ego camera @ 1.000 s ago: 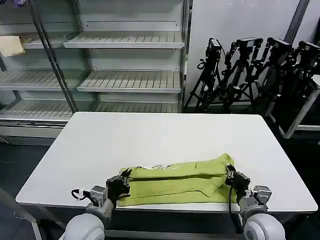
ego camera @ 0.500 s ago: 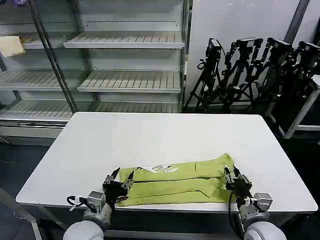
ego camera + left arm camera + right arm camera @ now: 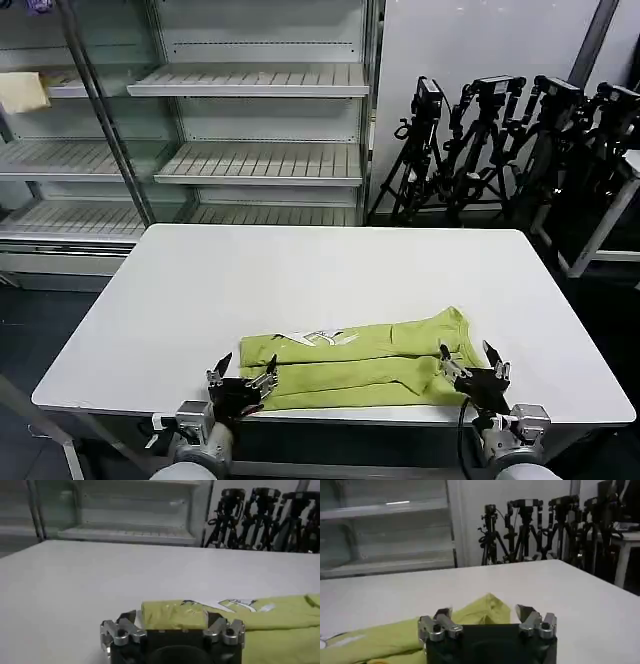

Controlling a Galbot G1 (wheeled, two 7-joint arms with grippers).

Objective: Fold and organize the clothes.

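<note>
The clothes, one lime yellow-green shirt (image 3: 360,365), lie folded into a long flat band along the front edge of the white table (image 3: 320,280), with a white label showing on top. My left gripper (image 3: 244,372) is open at the band's left end, its fingers apart and holding nothing. My right gripper (image 3: 468,360) is open just off the band's right end. In the left wrist view the shirt (image 3: 260,617) lies right in front of the open left gripper (image 3: 172,624). In the right wrist view a peaked corner of the shirt (image 3: 485,607) stands beyond the open right gripper (image 3: 487,620).
Metal shelving (image 3: 260,160) stands behind the table, with a pale cream cloth (image 3: 22,92) on a left shelf. Black camera tripods (image 3: 500,140) crowd the back right. Bare tabletop stretches beyond the shirt.
The right gripper has let go of the shirt's end and opened, and both grippers have drawn back toward the table's front edge. The shirt has settled flatter on the table.
</note>
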